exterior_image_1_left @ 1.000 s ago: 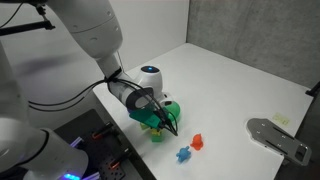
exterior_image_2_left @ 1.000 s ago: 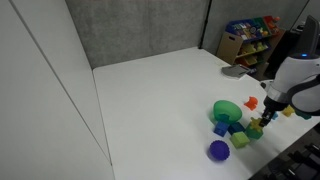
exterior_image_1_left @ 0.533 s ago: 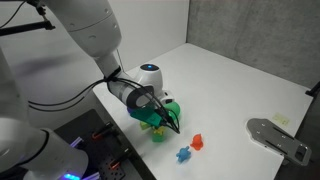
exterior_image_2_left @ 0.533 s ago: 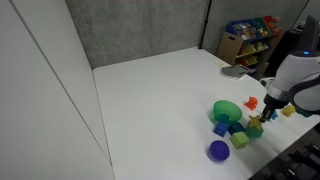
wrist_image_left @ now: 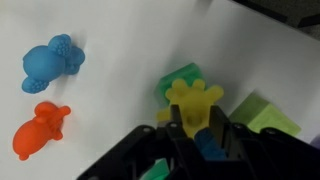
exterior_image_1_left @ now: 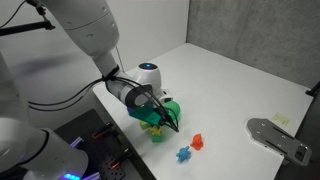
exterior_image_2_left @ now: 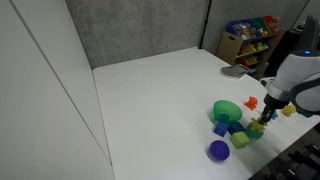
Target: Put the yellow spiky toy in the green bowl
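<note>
Arm point(exterior_image_1_left: 125, 92) bent low, hand point(wrist_image_left: 196, 122) fingers pinched inward

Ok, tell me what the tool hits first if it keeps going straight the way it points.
Most likely the small yellow spiky plastic toy, right at the tool's tips in the wrist view; the green block lies behind it. Depth is unclear, so they may already touch.

The yellow spiky toy point(wrist_image_left: 193, 100) is bright yellow with short rounded points fanning upward. In the wrist view it sits at lower centre, its base pinched between the fingers of the gripper point(wrist_image_left: 195, 126). The green bowl point(exterior_image_2_left: 227, 109) is small, round, shallow and bright green. It stands upright on the white surface at the lower right of an exterior view. The toy is not in it.
</note>
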